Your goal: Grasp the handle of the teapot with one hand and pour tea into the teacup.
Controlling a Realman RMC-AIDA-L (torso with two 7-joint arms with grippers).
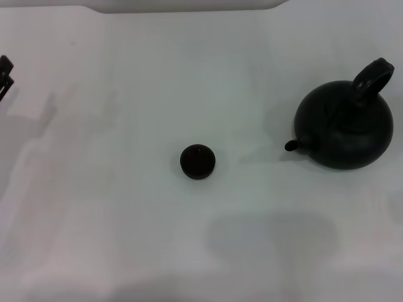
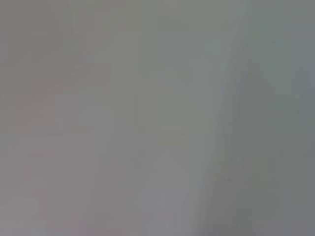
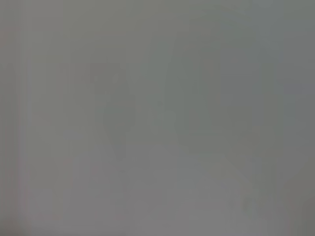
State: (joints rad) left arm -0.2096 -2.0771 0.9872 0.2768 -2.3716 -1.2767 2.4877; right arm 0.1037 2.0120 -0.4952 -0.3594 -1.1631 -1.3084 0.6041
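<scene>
The matte-black teapot (image 1: pixel 346 129) stands upright at the right of the white table, its short spout (image 1: pixel 293 145) pointing left toward the middle. Its thick arched handle (image 1: pixel 371 78) rises over the top, with nothing holding it. The small dark teacup (image 1: pixel 198 161) sits near the table's centre, well to the left of the spout. A dark piece of my left gripper (image 1: pixel 5 75) shows at the far left edge, far from both objects. My right gripper is out of view. Both wrist views show only blank grey surface.
The white table (image 1: pixel 126 220) spreads wide around the cup and pot. Its far edge (image 1: pixel 189 9) runs along the top of the head view. Soft shadows lie on the surface at the left and near the front.
</scene>
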